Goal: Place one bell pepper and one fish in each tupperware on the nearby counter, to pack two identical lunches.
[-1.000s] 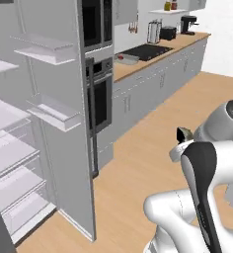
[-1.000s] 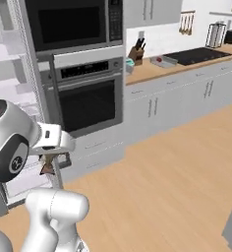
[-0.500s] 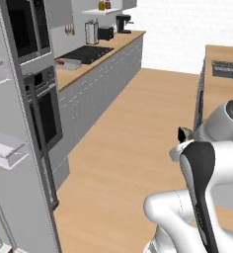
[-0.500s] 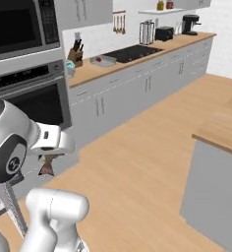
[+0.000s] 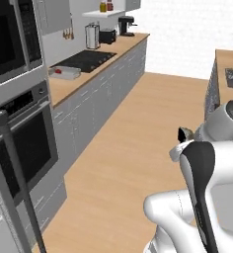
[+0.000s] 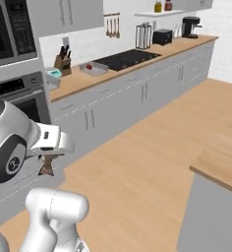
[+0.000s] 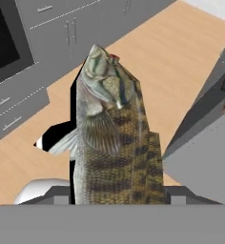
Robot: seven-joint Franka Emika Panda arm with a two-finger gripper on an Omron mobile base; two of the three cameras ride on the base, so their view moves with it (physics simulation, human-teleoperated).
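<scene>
Fish [image 7: 115, 138] in hand: fills the centre of the hand view, head up, tail end down between the finger tips at the bottom edge. Gripper [image 6: 45, 165] is pinching the fish; in the right base view its tail hangs as a small brown shape under the white hand at left centre. In the left base view the fish's head [image 5: 186, 134] pokes out beside the arm at right centre.

Counter [image 6: 137, 64] runs along the upper middle of the right base view, well apart from the arm, wood floor between. On it: a clear shallow container [image 6: 94, 68] with something red inside, left of the black stovetop [image 6: 124, 58]; whether it is a tupperware with a pepper I cannot tell. A smaller teal-edged item [image 6: 53, 74] sits by the knife block [image 6: 61, 62], too small to identify.

Judgement: one fish is in transit, not yet placed. How many items are already packed cannot be read from here. Carrying and setting down remain.
</scene>
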